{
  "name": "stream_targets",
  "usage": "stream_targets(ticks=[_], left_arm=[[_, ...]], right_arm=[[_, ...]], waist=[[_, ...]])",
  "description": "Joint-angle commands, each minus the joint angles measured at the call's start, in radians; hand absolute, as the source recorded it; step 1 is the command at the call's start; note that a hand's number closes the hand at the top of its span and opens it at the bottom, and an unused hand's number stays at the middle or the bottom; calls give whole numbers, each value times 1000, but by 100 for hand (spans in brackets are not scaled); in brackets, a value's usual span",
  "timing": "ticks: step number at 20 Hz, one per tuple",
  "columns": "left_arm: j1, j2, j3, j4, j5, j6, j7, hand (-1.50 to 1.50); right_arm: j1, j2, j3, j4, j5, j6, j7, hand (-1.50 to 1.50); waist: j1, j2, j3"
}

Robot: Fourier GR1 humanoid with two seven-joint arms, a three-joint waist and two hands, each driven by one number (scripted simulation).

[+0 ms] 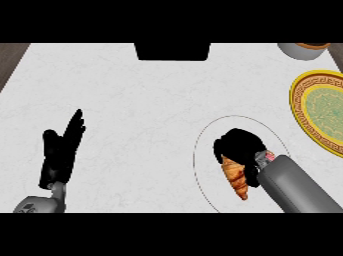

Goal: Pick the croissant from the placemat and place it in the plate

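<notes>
Croissant (235, 179) lies on the white placemat (206, 150), lower right of the bench (130, 100). Right hand (239, 147) covers its far end; cannot tell whether it is clamped on it. Plate (333, 112) stands apart at the right edge. Left hand (62, 150) rests at the left, spread.
</notes>
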Motion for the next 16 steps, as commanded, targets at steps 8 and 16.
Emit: stream_targets(ticks=[8, 16], left_arm=[[70, 4, 28, -55, -3, -60, -8, 0], [43, -30, 35, -12, -25, 1, -17, 0]], right_arm=[[7, 59, -74, 99, 138, -262, -52, 150], [33, 64, -554, -4, -128, -420, 155, 150]], waist=[[2, 6, 2], [-49, 7, 6]])
